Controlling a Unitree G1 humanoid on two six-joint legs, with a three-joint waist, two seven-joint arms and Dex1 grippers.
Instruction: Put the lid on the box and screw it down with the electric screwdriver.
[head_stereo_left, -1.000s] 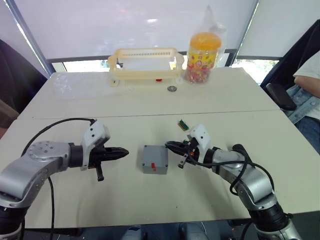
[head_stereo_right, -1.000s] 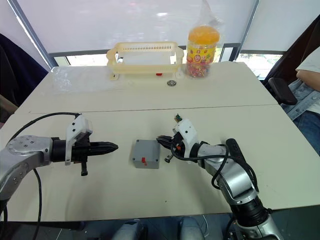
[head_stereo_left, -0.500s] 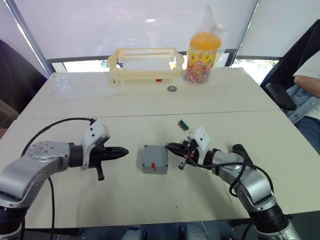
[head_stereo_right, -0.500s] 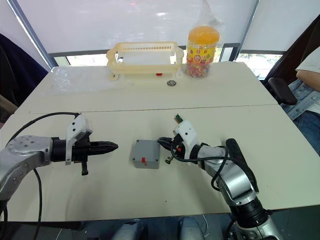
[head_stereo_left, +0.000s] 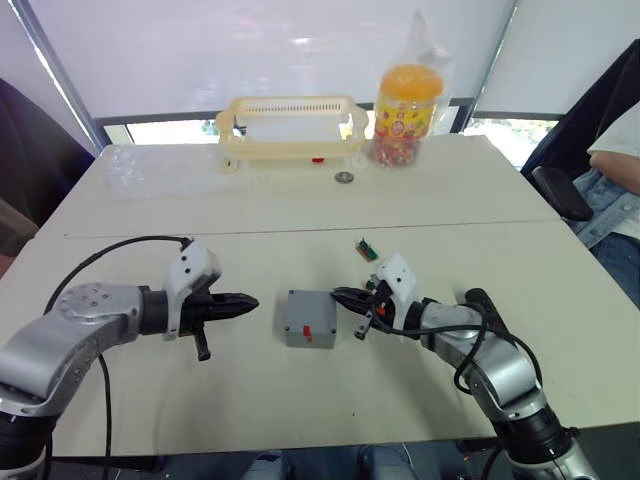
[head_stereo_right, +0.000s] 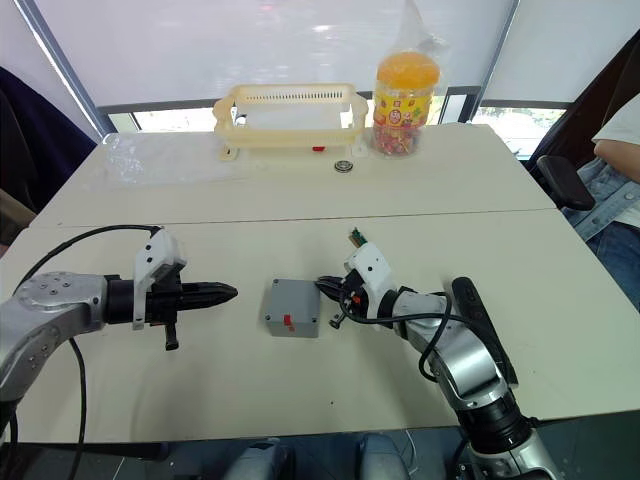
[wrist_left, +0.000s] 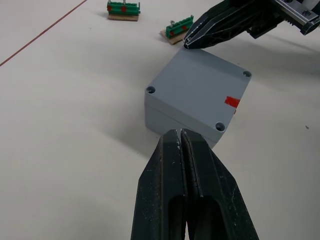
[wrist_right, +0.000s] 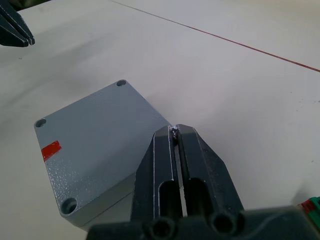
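Observation:
The grey box (head_stereo_left: 309, 318) sits mid-table, its top face showing corner screw holes and a small red mark (wrist_left: 232, 101). A thin seam runs just under that top face, so the lid looks seated on the box, though I cannot tell for sure. The electric screwdriver lies on the table beside my right arm. My left gripper (head_stereo_left: 250, 303) is shut and empty, pointing at the box's left side from a short gap away. My right gripper (head_stereo_left: 337, 293) is nearly shut on a small screw, its tips at the box's upper right edge (wrist_right: 165, 125).
A cream basket (head_stereo_left: 290, 125), a candy jar (head_stereo_left: 405, 100) and a small metal ring (head_stereo_left: 344, 177) stand at the back. Green terminal blocks (wrist_left: 175, 31) lie just behind the box. A seated person (head_stereo_left: 620, 150) is at the right edge.

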